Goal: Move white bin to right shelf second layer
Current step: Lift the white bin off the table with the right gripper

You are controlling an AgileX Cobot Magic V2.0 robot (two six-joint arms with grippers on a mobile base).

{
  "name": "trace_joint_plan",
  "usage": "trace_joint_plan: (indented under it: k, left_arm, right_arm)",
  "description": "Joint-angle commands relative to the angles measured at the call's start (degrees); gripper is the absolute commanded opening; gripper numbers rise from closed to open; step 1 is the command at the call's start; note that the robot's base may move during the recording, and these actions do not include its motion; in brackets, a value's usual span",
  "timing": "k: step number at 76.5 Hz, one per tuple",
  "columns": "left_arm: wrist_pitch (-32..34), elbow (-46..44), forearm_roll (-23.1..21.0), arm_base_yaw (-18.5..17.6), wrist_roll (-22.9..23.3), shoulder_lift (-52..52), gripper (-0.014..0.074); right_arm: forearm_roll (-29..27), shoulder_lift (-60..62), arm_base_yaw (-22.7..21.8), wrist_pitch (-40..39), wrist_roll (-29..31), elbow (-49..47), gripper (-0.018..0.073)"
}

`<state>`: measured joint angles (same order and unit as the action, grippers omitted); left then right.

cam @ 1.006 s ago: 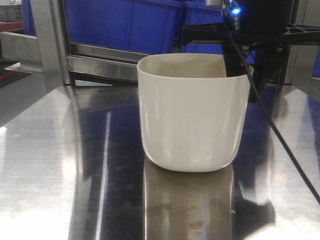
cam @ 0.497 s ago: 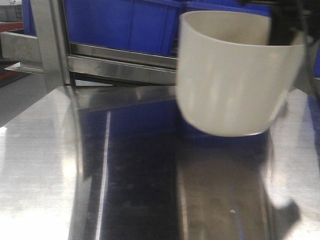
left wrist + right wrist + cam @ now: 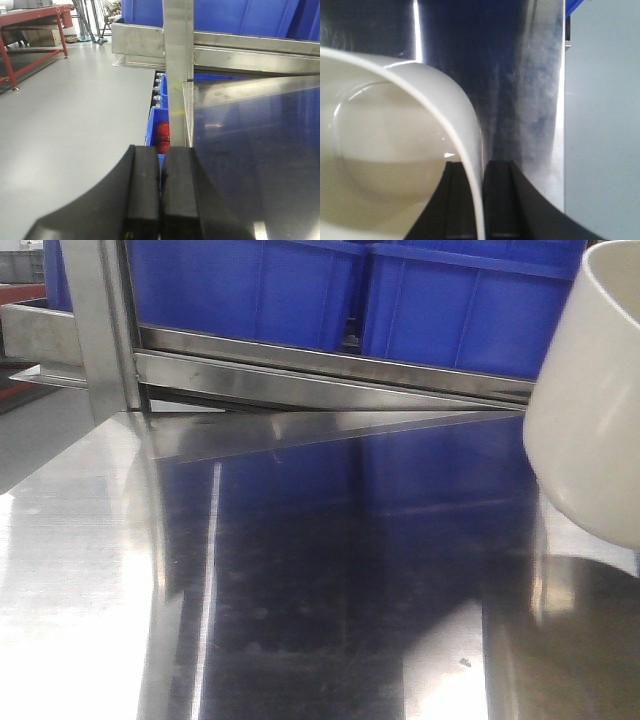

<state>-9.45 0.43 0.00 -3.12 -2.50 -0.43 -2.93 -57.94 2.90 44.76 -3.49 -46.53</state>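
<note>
The white bin hangs in the air at the right edge of the front view, tilted, clear of the steel tabletop. In the right wrist view its rim and empty inside fill the left half. My right gripper is shut on the bin's wall, one finger inside and one outside. My left gripper is shut and empty, at the table's left edge beside a steel post. The roller shelf level is partly in view below the table edge in the left wrist view.
Blue crates sit on a steel rack rail behind the table. In the left wrist view a blue crate with a red object sits below the table edge, and grey floor with a red bench lies left.
The white bin has left the tabletop centre, rising and moving right with my right gripper until only its left part shows. The right arm has left the front view.
</note>
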Motion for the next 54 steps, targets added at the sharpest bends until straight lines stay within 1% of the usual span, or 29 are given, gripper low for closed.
trace_joint_plan:
  k: [1, 29, 54]
  left_arm:
    - [5.01, 2.11, 0.0, -0.07, 0.3, -0.9, 0.0085]
    - [5.01, 2.11, 0.0, -0.07, 0.3, -0.9, 0.0085]
    - [5.01, 2.11, 0.0, -0.07, 0.3, -0.9, 0.0085]
  right_arm:
    - [-1.09, 5.38, -0.41, -4.08, 0.71, 1.05, 0.0048]
    - [-1.09, 22.59, -0.41, -4.68, 0.22, 9.68, 0.0048]
    - [-1.09, 34.74, -0.41, -4.54, 0.22, 11.52, 0.0048]
